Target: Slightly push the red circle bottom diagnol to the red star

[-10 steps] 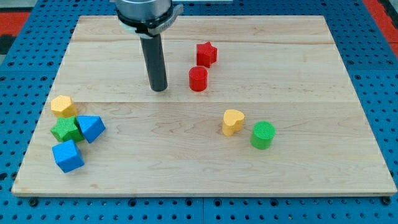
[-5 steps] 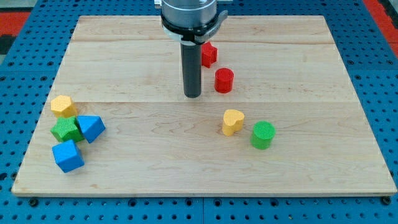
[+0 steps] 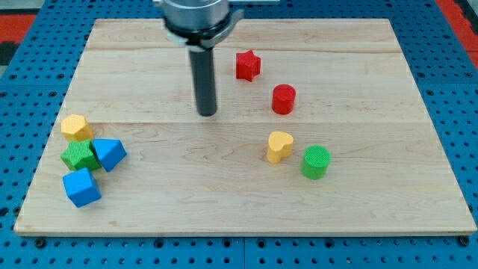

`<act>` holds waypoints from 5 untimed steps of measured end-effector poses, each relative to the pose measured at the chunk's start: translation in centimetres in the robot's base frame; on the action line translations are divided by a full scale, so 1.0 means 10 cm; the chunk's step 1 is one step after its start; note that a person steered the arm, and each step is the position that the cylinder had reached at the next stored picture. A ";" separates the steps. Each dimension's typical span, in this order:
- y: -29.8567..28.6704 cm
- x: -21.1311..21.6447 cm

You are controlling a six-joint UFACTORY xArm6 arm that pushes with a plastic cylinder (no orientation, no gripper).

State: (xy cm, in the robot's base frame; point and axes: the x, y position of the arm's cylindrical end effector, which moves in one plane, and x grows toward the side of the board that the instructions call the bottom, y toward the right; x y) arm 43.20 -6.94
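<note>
Nearest you, at the view's bottom left, sit a blue cube (image 3: 81, 187), a green block (image 3: 78, 155), a blue wedge-like block (image 3: 110, 154) and a yellow block (image 3: 75, 127); toward the bottom right stand a yellow heart (image 3: 279, 146) and a green cylinder (image 3: 316, 161). Farther up the tabletop (image 3: 358, 217), my tip (image 3: 207, 113) holds nothing, being a bare rod. The red circle (image 3: 283, 99) lies well to the tip's right, apart from it, and already sits below and right of the red star (image 3: 248, 65). You would judge any further nudge must come from its upper left.
</note>
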 end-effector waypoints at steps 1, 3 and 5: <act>-0.66 0.55; 0.43 0.96; 0.99 0.76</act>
